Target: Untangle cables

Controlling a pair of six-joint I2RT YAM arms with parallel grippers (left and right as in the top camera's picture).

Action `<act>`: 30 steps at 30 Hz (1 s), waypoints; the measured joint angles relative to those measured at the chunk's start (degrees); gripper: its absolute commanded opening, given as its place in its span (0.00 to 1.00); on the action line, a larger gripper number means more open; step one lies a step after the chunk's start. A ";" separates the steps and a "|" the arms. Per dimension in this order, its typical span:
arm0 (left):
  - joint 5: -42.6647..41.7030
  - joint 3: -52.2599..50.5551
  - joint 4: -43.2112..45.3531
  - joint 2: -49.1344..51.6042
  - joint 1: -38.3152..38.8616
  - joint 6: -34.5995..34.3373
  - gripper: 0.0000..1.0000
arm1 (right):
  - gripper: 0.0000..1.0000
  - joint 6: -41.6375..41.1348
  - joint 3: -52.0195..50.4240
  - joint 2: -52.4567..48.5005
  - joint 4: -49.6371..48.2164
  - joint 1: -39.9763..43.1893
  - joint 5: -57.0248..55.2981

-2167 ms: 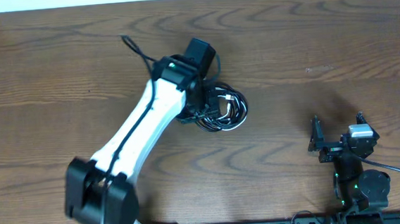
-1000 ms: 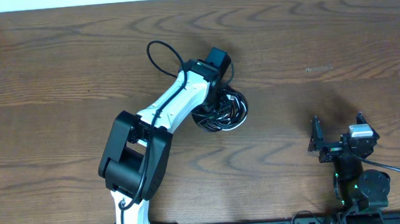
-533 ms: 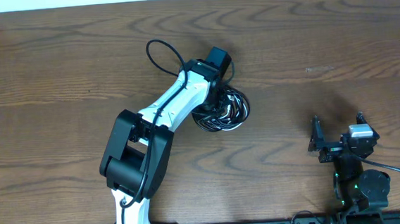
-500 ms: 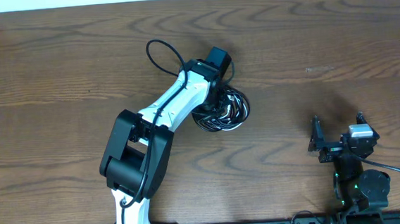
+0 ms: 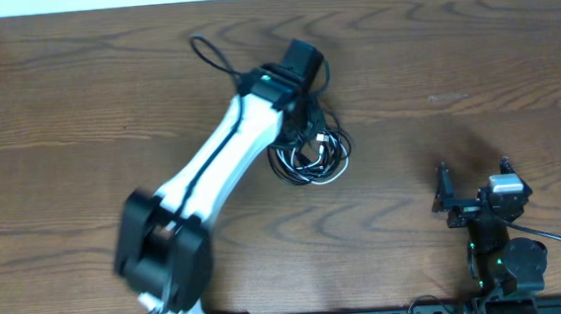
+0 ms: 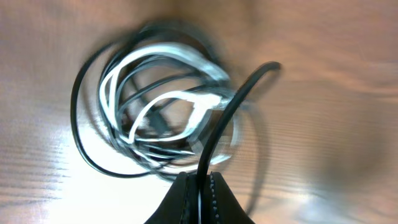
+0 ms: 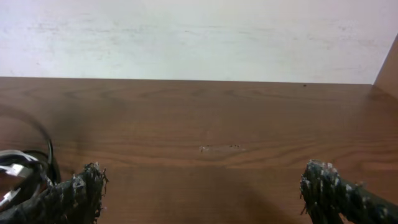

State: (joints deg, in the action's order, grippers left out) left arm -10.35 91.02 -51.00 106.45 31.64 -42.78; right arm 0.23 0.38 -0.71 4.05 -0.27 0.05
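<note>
**Now: black cable clamped by L gripper, tangle on table**

In the left wrist view, a black cable (image 6: pixel 233 106) is seen pinched btwn the closed jaws of the left gripper (image 6: pixel 200 186). The cord runs up the pic from the fingertips and curves off to the right. Beyond it, the rest of the cables (image 5: pixel 310 155) are heaped in a loose coil on the wooden table (image 5: pixel 79 102), approx. mid-table, right at the wrist end of the left arm (image 5: pixel 212 172). A white cable (image 6: pixel 180 99) is wound through the black loops, w/ its strands crossing them at several pts. The wrist pic is blurred, so plug ends cannot be made out w/ certainty. The left arm is stretched diagonally from the near edge to the coil and is smeared in the overhead pic. The right gripper (image 7: pixel 202 183) is held w/ jaws spread wide and nothing btwn them. It is parked at the near-right side of the table, well apart from the coil. Only an edge of the coil is caught at the far left of the right wrist view.
</note>
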 measured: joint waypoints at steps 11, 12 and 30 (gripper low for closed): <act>0.63 1.51 1.90 -13.49 0.09 1.01 0.08 | 0.99 0.00 0.00 0.00 0.00 0.00 0.02; 0.92 1.49 1.77 -13.31 0.09 1.05 0.08 | 0.99 0.00 0.00 0.00 0.00 0.00 0.02; 2.84 1.07 -2.86 -7.67 0.31 1.64 0.67 | 0.99 -0.02 0.00 0.00 0.00 0.00 0.02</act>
State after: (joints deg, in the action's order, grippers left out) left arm -7.51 92.09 -53.87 98.78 31.94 -41.15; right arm 0.21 0.38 -0.71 4.05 -0.27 0.08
